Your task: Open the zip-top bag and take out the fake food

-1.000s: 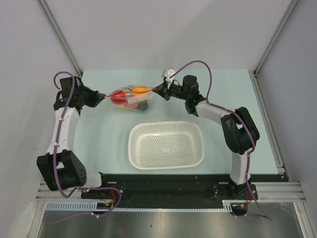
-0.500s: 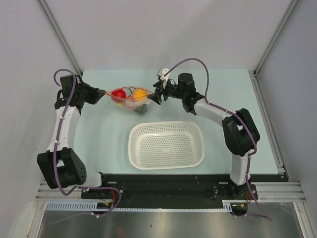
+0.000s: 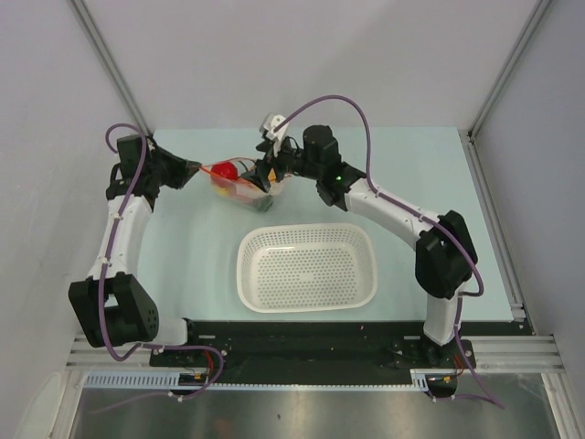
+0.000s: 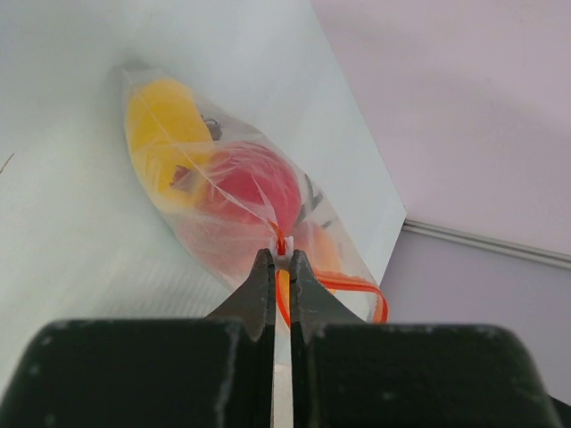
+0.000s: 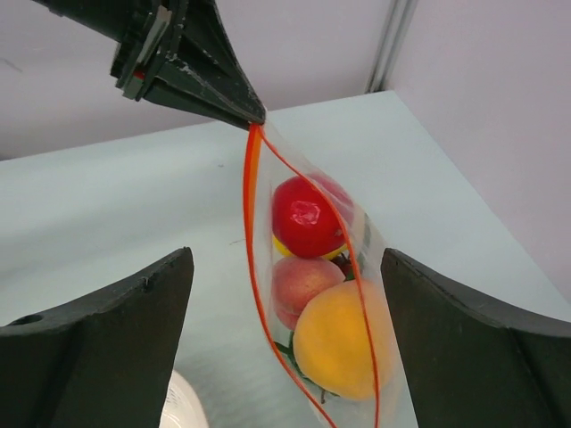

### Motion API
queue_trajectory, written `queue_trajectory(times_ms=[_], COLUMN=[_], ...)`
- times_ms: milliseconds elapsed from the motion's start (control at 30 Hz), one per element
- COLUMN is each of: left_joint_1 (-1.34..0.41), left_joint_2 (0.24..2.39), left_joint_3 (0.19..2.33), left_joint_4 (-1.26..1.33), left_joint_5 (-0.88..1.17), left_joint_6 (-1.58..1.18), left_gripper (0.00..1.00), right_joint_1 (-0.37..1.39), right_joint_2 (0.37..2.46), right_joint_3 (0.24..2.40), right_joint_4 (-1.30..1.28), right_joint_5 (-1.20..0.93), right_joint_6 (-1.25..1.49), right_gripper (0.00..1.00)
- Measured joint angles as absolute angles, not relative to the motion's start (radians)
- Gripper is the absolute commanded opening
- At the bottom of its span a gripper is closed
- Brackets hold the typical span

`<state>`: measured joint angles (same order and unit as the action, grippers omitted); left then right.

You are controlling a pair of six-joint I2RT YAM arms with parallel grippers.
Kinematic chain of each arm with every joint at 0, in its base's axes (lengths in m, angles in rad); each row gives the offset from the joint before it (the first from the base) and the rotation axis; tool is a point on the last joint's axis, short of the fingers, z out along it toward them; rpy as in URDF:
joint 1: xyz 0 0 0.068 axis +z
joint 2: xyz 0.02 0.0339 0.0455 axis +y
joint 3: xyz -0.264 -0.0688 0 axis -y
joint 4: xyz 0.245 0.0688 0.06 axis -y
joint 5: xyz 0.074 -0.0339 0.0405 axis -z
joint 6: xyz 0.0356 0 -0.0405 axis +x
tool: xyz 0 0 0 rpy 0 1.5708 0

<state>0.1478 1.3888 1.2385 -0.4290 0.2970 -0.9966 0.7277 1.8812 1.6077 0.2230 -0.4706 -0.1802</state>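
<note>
Robot lab (white-walled aluminium frame (image 3: 108,64))

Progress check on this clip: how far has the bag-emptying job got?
Done: the small clear plastic zip-top bag has its red-orange strip parted, mouth open. In hand: the left pincer pinches one end of the strip; the right pincer, open, faces the mouth. Left: the red, peach, orange and yellow toy fruit all lie inside; none is out.

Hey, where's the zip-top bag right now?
The zip-top bag is left of centre in the top view, beyond the white basket, pinched by the left gripper, the open right gripper at its other end.
</note>
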Motion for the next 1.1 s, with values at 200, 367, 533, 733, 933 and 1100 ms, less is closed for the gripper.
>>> queue_trajectory(times_ms=[200,367,533,733,933,1100], left_joint_1=[0.143,0.138,0.135,0.133,0.127,0.105], left_joint_2=[1.389,1.396,1.396,1.396,1.395,1.388], left_joint_3=[1.238,1.251,1.253,1.253,1.253,1.253], left_joint_4=[-0.429,-0.433,-0.44,-0.459,-0.469,-0.49], left_joint_5=[0.3,0.301,0.301,0.301,0.299,0.282], left_joint_6=[-0.997,-0.995,-0.994,-0.992,-0.97,-0.944], left_gripper=[0.0,0.0,0.0,0.14,0.69,0.82], right_joint_1=[0.724,0.722,0.717,0.713,0.718,0.719], right_joint_2=[1.937,2.007,2.069,2.117,2.118,2.118], right_joint_3=[1.723,1.768,1.774,1.816,1.841,1.841], right_joint_4=[0.154,0.117,0.079,0.064,0.08,0.082], right_joint_5=[-0.407,-0.375,-0.369,-0.34,-0.331,-0.32], right_joint_6=[-0.235,-0.293,-0.327,-0.294,-0.23,-0.196], right_gripper=[0.89,0.83,0.59,0.11,0.0,0.0])
